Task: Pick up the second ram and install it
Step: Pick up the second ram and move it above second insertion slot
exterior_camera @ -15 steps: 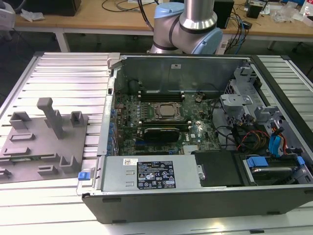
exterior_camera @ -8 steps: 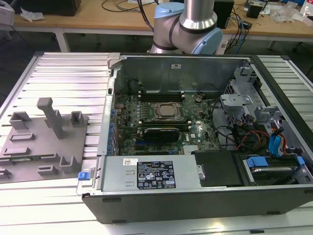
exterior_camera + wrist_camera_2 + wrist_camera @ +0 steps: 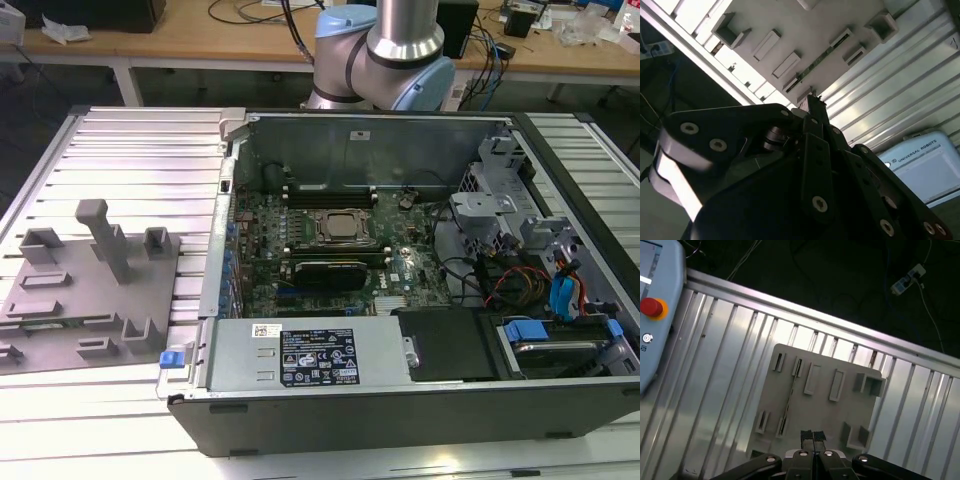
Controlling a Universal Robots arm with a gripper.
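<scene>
The second ram (image 3: 788, 401) is a thin green stick standing on edge in the holders of the grey fixture plate (image 3: 822, 412). It also runs as a narrow strip (image 3: 816, 62) across the plate in the second wrist view. My gripper (image 3: 812, 435) hangs well above the plate, off to the side of the stick and apart from it. Its two fingertips are pressed together with nothing between them, and the dark fingers (image 3: 813, 107) show close up. In the exterior view the plate (image 3: 60, 300) lies left of the open computer case (image 3: 400, 260), whose motherboard has black memory slots (image 3: 330, 190) behind the processor socket (image 3: 331, 228).
A tall grey post (image 3: 105, 238) and several blocks stand on the fixture plate. A teach pendant (image 3: 654, 315) with a red button lies on the ribbed aluminium table (image 3: 715, 390). The case holds a power supply (image 3: 310, 355), drive bays and cables (image 3: 520, 280). The arm's base (image 3: 385, 55) stands behind the case.
</scene>
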